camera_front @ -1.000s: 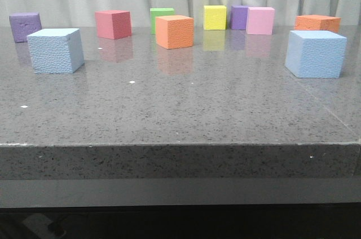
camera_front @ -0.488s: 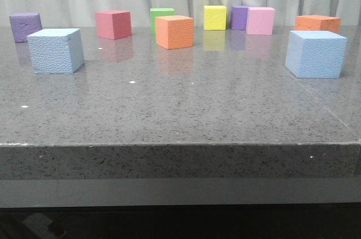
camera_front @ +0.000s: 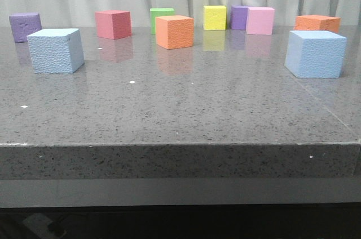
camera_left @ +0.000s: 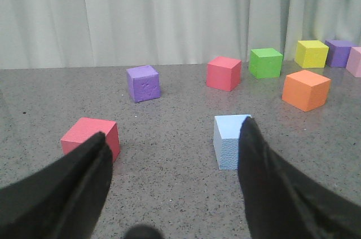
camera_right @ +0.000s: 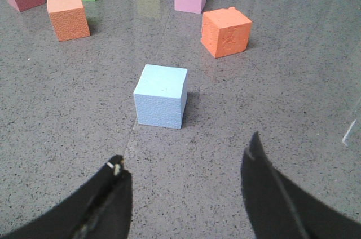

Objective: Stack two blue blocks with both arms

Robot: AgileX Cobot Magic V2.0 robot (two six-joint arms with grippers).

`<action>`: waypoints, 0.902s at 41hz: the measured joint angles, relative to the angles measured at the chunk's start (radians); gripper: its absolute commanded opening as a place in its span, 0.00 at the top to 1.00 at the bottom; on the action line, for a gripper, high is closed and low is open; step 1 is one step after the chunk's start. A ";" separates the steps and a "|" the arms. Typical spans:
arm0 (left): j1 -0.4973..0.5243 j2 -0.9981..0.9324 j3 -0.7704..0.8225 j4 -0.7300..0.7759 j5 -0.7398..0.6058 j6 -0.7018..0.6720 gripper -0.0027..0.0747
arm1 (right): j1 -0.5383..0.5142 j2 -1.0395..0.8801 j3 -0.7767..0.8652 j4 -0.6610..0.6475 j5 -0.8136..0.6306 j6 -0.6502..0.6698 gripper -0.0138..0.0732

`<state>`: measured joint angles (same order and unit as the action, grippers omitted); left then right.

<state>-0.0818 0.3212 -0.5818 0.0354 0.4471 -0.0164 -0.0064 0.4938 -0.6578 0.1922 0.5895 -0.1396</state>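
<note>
- On the grey table (camera_front: 180, 109), the two blue blocks sit well apart: the left blue block (camera_front: 55, 51) near the left edge, the right blue block (camera_front: 315, 53) near the right edge, with smaller coloured cubes behind them.
- The left gripper (camera_left: 172, 180) is spread wide and holds nothing; its block (camera_left: 231, 140) lies ahead, off towards one finger.
- The right gripper (camera_right: 183, 194) is likewise wide open and empty, with its block (camera_right: 161, 96) ahead, roughly centred.
- Judged step: the opening approach, nothing grasped yet.
- Next, each arm likely needs to close in and straddle its own block squarely; the left one should first re-centre.
</note>
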 measured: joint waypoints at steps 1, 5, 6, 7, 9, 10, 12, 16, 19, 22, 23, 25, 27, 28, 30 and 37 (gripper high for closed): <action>0.000 0.000 0.000 0.000 0.000 0.000 0.39 | 0.000 0.000 0.000 0.000 0.000 0.000 0.32; 0.000 0.000 0.000 0.001 0.000 0.000 0.42 | 0.000 0.000 0.000 0.000 0.000 0.000 0.32; 0.000 0.000 0.000 0.001 0.000 0.000 0.43 | 0.000 0.000 0.000 0.000 -0.001 0.000 0.32; 0.000 0.000 0.000 0.001 0.000 0.000 0.43 | 0.000 0.000 0.000 0.000 -0.002 0.000 0.32; 0.000 0.000 0.000 0.001 0.000 0.000 0.45 | 0.000 0.000 0.000 0.000 -0.008 0.000 0.32; 0.000 0.000 0.000 0.001 0.000 0.000 0.45 | 0.000 0.002 0.000 0.000 -0.011 0.000 0.32; 0.000 0.000 0.000 0.001 0.000 0.000 0.47 | 0.000 0.004 0.000 0.002 -0.022 0.000 0.32; 0.000 0.000 0.000 0.001 0.000 0.000 0.49 | 0.000 0.012 0.000 0.038 -0.066 0.000 0.32; 0.000 0.000 0.000 0.001 0.000 0.000 0.49 | 0.000 0.031 -0.016 0.096 -0.088 0.000 0.32; 0.000 0.000 0.000 0.001 0.000 0.000 0.49 | 0.000 0.060 -0.054 0.133 -0.082 0.000 0.29; 0.000 0.000 0.000 0.001 0.000 0.000 0.49 | 0.000 0.076 -0.081 0.139 -0.073 0.000 0.28; 0.000 0.000 0.000 0.001 0.000 0.000 0.49 | 0.000 0.111 -0.121 0.147 -0.040 0.000 0.23; 0.000 0.000 0.000 0.001 0.000 0.000 0.49 | 0.000 0.159 -0.164 0.149 0.003 -0.002 0.19; 0.000 0.000 0.000 0.001 0.000 0.000 0.49 | 0.000 0.179 -0.189 0.151 0.034 -0.005 0.18; 0.000 0.000 0.000 0.001 0.000 0.000 0.49 | 0.000 0.228 -0.235 0.153 0.099 -0.016 0.17; 0.000 0.000 0.000 0.001 0.000 0.000 0.49 | 0.038 0.442 -0.398 0.155 0.340 -0.024 0.17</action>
<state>-0.0818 0.3212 -0.5818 0.0362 0.4471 -0.0164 0.0316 0.9355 -1.0555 0.3473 0.9291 -0.1634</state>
